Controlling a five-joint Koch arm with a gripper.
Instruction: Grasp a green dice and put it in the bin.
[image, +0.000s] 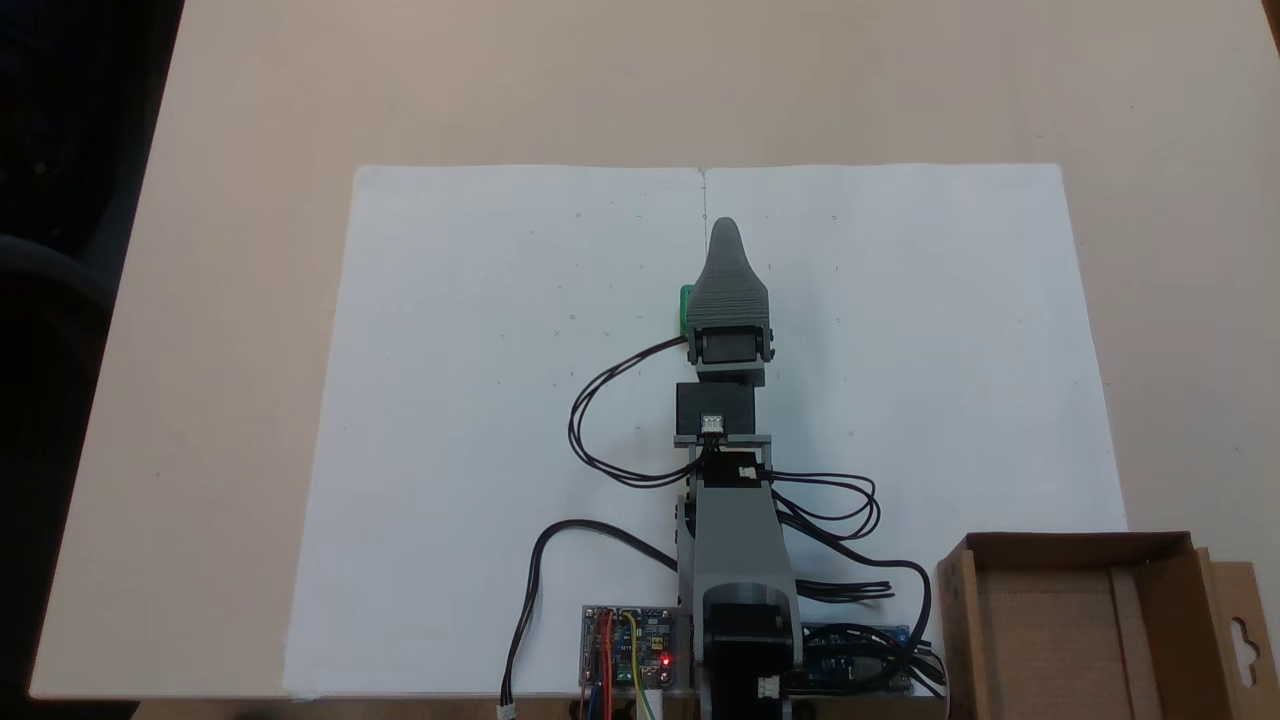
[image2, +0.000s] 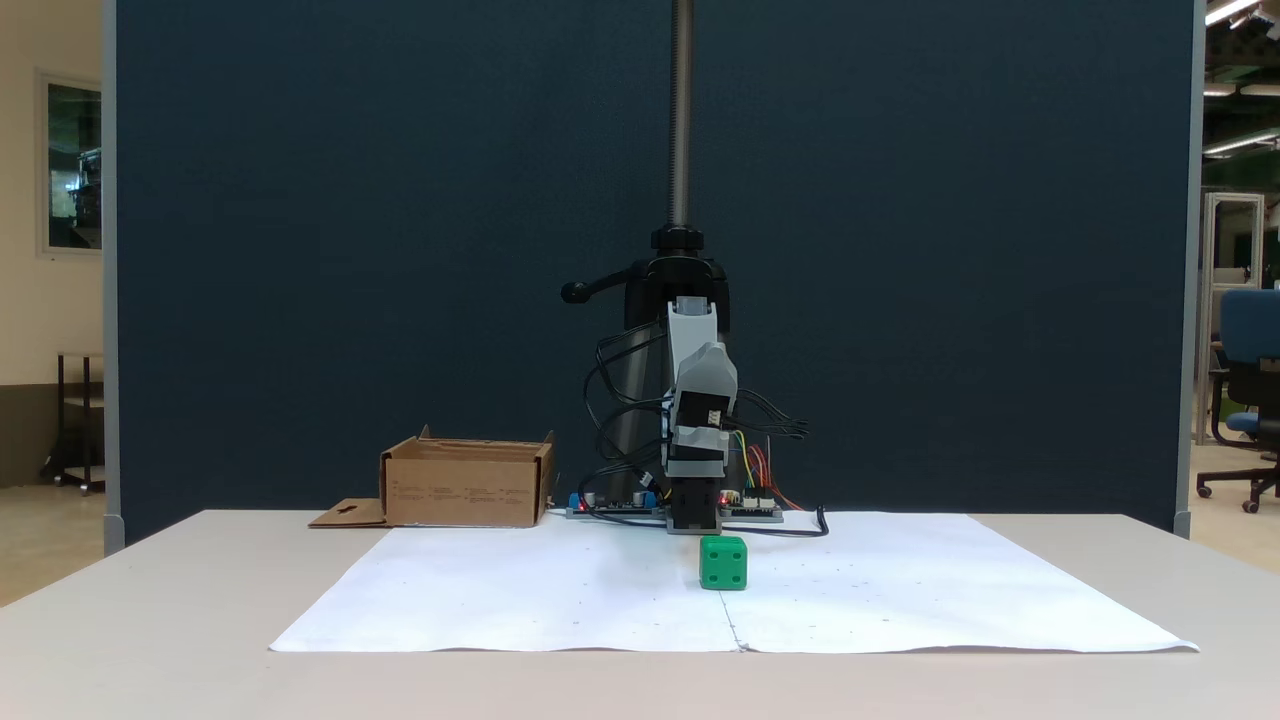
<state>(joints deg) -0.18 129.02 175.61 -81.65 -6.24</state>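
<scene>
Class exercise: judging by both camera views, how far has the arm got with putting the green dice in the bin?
Done: nothing. The green dice sits on the white paper, outside the bin. In hand: the gripper hangs over the dice, partly covering it from above; its jaw state cannot be told. Left: grasp, carry, drop in the bin.

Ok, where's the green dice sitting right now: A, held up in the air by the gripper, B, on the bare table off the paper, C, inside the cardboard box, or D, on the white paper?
D: in a fixed view the green dice rests on the white paper, apart from the bin.
</scene>
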